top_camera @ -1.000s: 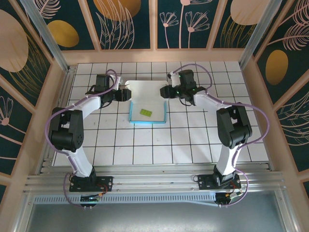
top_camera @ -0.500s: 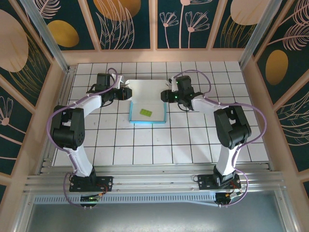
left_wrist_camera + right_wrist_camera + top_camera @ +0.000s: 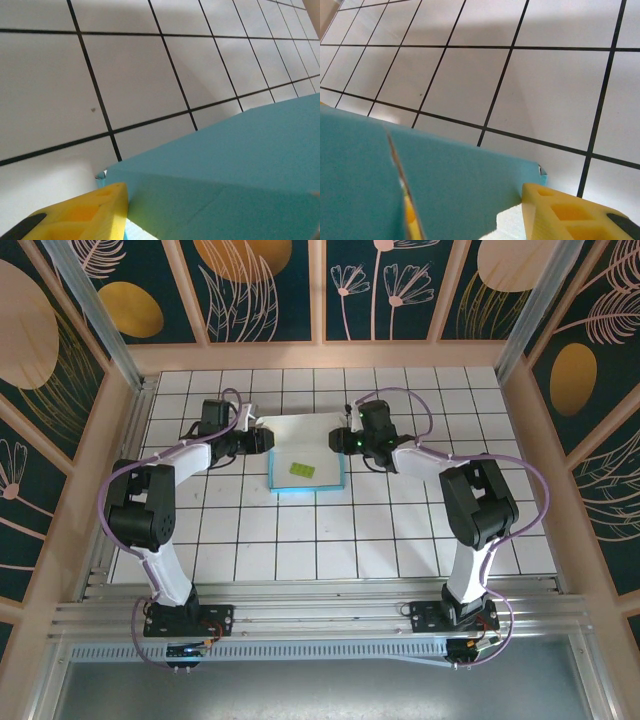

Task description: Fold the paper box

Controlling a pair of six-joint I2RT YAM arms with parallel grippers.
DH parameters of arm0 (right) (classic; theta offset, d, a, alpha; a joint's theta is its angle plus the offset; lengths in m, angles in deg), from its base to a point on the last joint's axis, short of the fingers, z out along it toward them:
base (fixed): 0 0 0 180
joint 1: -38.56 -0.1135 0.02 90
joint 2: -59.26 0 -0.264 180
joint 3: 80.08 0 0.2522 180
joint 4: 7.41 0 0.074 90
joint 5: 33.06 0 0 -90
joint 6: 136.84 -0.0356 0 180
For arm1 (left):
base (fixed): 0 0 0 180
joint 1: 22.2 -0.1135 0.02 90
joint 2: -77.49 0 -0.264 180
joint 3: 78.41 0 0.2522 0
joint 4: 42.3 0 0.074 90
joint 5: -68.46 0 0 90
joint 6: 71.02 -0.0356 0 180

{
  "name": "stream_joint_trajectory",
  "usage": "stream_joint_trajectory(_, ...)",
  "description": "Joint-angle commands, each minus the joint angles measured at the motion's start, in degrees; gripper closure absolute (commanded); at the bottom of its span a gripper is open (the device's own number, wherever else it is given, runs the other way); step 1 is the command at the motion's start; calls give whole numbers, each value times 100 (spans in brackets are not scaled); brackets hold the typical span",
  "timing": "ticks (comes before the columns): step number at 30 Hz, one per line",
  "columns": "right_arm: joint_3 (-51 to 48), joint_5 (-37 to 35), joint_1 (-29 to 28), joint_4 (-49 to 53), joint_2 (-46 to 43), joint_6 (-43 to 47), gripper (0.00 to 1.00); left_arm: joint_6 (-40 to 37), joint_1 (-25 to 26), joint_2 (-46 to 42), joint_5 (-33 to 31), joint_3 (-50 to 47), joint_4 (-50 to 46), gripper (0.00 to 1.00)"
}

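The paper box (image 3: pixel 318 483) lies on the tiled desk (image 3: pixel 400 530). Its blue-rimmed tray sits just nearer the arm bases than both claws, with a yellow-green scrap (image 3: pixel 302 471) inside. The box's white far flap stands raised between the left claw (image 3: pixel 263 439) and the right claw (image 3: pixel 338 441), one at each side edge. A yellow finger (image 3: pixel 85 212) of the left claw sits against blue card. So does a finger (image 3: pixel 570 215) of the right claw. I cannot tell whether either claw is clamped or merely pressing.

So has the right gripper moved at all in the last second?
Yes. In the top view the right gripper has come nearer the arm bases, away from the wooden back wall, at the paper box flap's edge.
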Motion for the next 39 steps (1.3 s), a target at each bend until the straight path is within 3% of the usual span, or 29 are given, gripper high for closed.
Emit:
stream_joint_trajectory(1, -154, -89, -104, -272, -263, -125, 57, 366, 72, -166, 172, -162, 131, 58)
stream_joint_trajectory(23, -630, -106, -280, -722, -186, -352, 54, 950, 185, -398, 471, -1064, 896, 58)
stream_joint_trajectory(39, -1308, -819, -537, -1151, -257, 44, 53, 698, 274, -599, 281, -1589, 904, 57)
